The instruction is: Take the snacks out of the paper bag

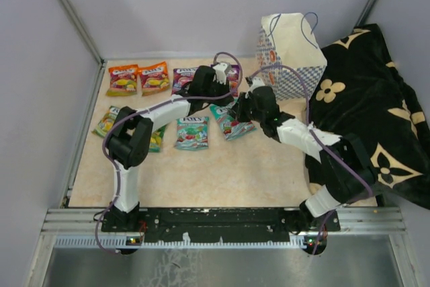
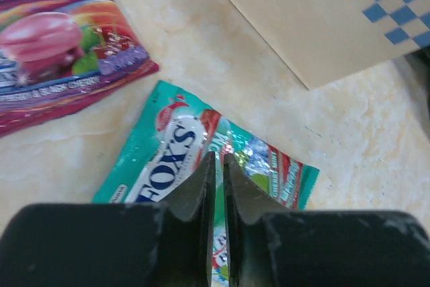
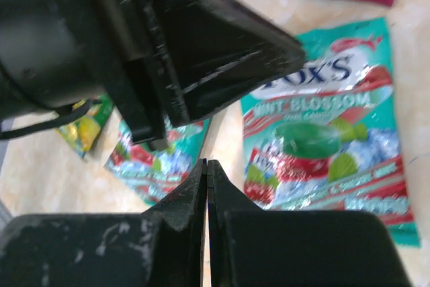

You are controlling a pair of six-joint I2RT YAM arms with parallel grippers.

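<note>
- Desk [image 1: 255, 166]: the snacks [image 1: 191, 132] lie flat in two rows, long axes mostly near-to-far.
- Paper bag [image 1: 290, 45]: far right, against the black cloth [image 1: 376, 99], handles towards the back wall.
- Left gripper [image 2: 216, 159]: jaws a crack apart, empty, over a slanted teal packet [image 2: 168, 146].
- Right gripper [image 3: 206, 165]: jaws clenched, empty.

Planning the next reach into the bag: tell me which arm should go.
Probably right: the right fingers, shut and empty, belong to the arm based on the bag's side; the left fingers are over a teal packet.

Soft, even light gives weak shadows. Glare glitters on the teal packet [image 2: 201, 159]; up-left of it, the purple packet [image 2: 60, 45] is blurred.
</note>
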